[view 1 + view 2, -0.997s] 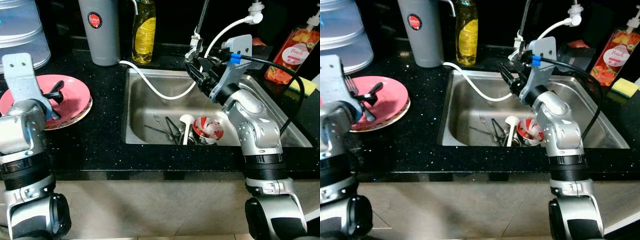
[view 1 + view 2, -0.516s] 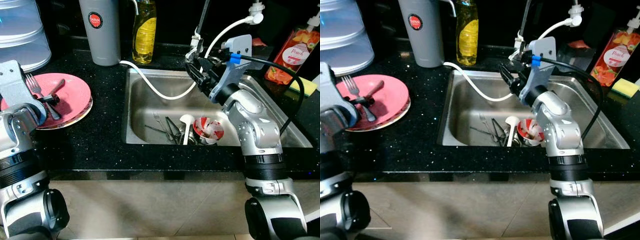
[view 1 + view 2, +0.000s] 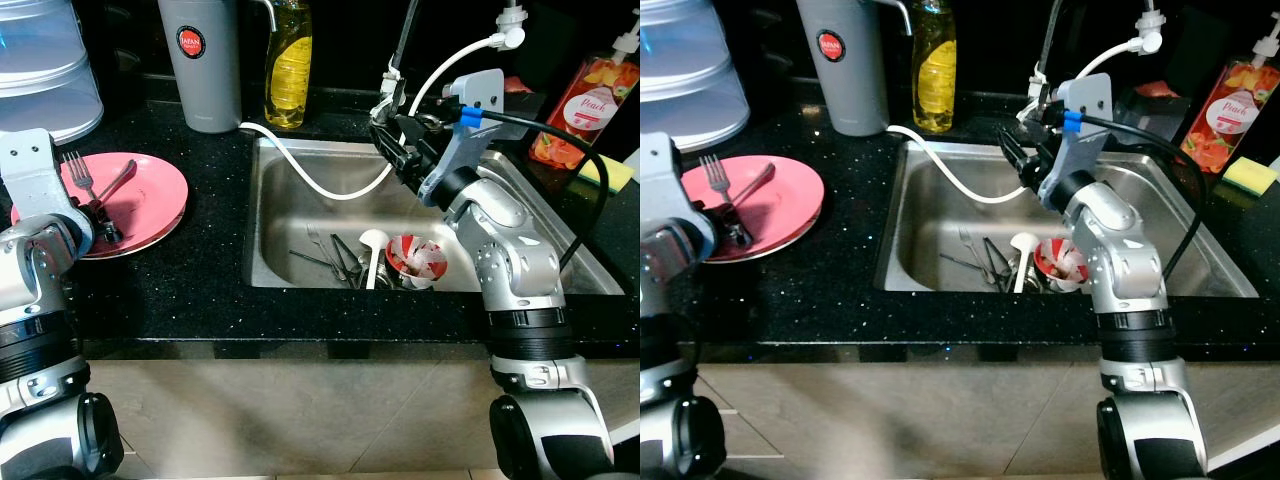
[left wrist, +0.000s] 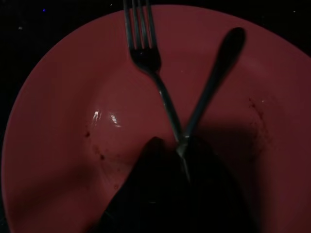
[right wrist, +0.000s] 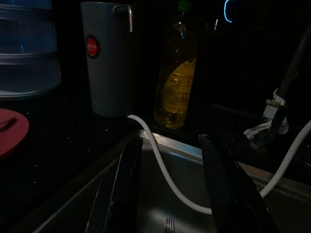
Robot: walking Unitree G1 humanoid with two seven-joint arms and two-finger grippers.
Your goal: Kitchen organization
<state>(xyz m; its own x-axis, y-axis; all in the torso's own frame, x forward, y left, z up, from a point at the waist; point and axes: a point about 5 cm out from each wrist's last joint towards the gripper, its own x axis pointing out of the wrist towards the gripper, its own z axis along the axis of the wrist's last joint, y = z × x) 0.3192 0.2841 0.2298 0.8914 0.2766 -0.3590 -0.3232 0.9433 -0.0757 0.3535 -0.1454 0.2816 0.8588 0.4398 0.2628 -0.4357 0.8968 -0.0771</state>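
1. Since a second ago the left gripper has moved down a little, and the fork (image 3: 82, 172) and a second utensil (image 3: 118, 179), then partly hidden by the arm, now lie in plain sight on the pink plate (image 3: 160, 205).
2. Two utensils lie crossed on that one plate; the left gripper (image 4: 177, 160) sits at their crossing, its fingertips close together, though whether it grips them is unclear.
3. The plate rests on the black counter (image 3: 205, 285), left of the steel sink (image 3: 300, 235).
4. In the sink lie a white spoon (image 3: 370, 245), a red-and-white cup (image 3: 415, 258) and several dark utensils (image 3: 335, 260).
5. The right gripper (image 5: 170, 194) hovers above the sink, fingers spread and empty; a white hose (image 3: 330, 185) loops between them.
6. Behind stand one grey tumbler (image 3: 200, 60) and one yellow soap bottle (image 3: 288, 65).
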